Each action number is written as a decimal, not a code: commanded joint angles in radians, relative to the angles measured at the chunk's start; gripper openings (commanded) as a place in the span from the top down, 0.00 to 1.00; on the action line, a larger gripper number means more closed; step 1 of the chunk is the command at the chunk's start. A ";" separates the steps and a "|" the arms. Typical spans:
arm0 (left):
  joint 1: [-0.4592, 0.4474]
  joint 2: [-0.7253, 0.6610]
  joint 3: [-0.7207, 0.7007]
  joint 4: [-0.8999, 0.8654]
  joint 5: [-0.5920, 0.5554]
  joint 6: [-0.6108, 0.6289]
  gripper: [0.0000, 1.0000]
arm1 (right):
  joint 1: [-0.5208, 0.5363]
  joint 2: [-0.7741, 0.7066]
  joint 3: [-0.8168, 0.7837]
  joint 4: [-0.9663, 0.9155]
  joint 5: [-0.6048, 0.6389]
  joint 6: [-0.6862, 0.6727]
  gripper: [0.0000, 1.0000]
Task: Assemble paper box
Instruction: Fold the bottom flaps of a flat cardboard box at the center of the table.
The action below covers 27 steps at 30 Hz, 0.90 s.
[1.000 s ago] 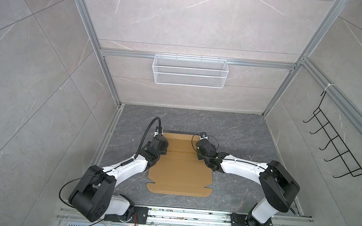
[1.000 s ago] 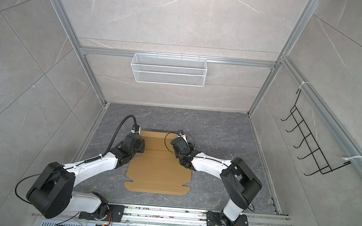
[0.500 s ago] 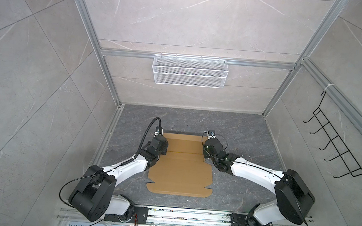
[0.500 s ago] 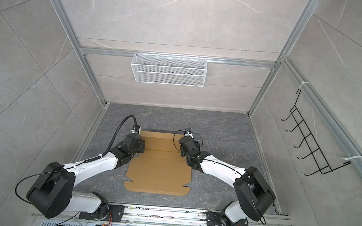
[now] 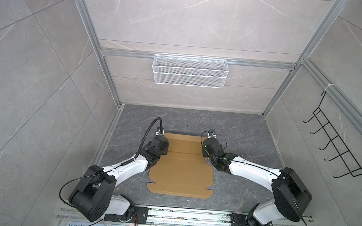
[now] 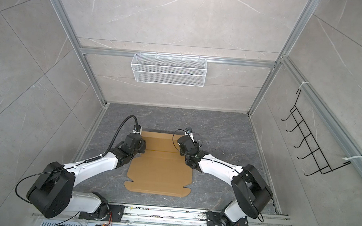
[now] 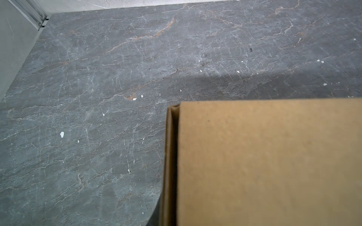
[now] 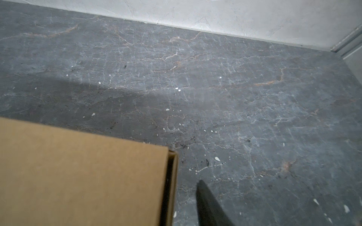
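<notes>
The paper box (image 5: 181,173) is a partly folded sheet of brown cardboard on the dark stone floor, its far part raised, seen in both top views (image 6: 160,171). Its far part shows crease lines. My left gripper (image 5: 161,147) sits low over the sheet's far left edge. In the left wrist view the paper box (image 7: 264,166) hides the fingers, and its doubled edge runs where the jaws meet. My right gripper (image 5: 209,147) hovers at the far right edge. In the right wrist view one dark finger (image 8: 207,205) stands clear of the doubled edge of the paper box (image 8: 78,176); the other is hidden.
A white wire mesh basket (image 5: 189,71) hangs on the back wall. A black hook rack (image 5: 338,148) is mounted on the right wall. Tiled walls close in three sides of the floor, and a metal rail (image 5: 189,215) carrying both arm bases runs along the front.
My right gripper has moved slightly right, near the sheet's far right edge. The left arm and the sheet have stayed still.
</notes>
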 commanded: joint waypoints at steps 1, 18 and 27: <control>0.005 -0.004 0.032 0.002 -0.010 0.013 1.00 | 0.004 -0.036 -0.077 0.037 -0.066 0.057 0.48; 0.006 0.011 0.065 -0.035 -0.001 0.015 1.00 | 0.002 0.068 -0.003 0.021 -0.044 0.092 0.84; 0.012 0.017 0.109 -0.067 -0.002 0.093 1.00 | -0.019 -0.052 -0.019 -0.040 -0.237 -0.014 0.41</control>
